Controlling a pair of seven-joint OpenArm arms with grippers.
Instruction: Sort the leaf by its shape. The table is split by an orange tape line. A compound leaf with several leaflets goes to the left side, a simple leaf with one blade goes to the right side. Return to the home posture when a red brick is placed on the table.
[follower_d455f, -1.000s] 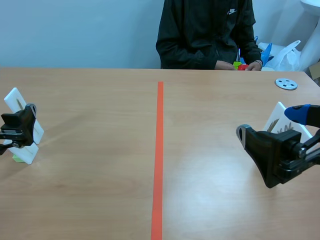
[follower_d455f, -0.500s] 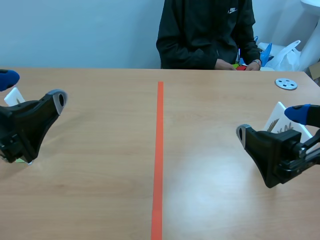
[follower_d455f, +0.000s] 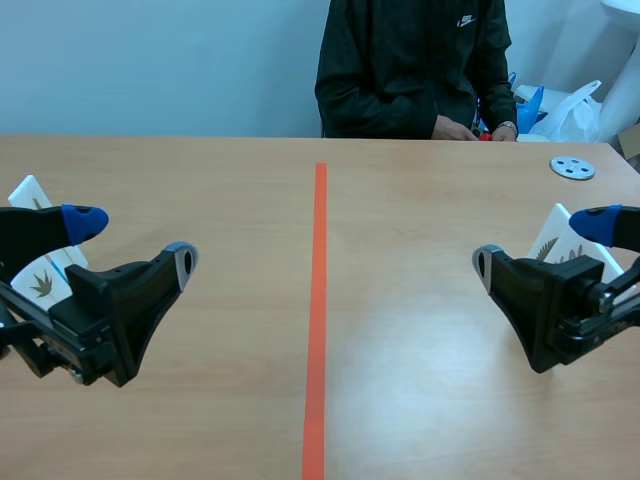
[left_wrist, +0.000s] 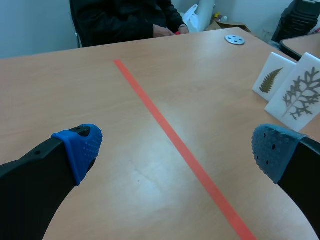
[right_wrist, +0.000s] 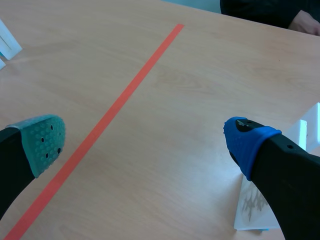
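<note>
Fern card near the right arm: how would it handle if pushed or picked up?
The fern card looks like a flat, straight-edged slab, so probably stiff. It stands on a narrow bottom edge, so a push would likely topple it.
</note>
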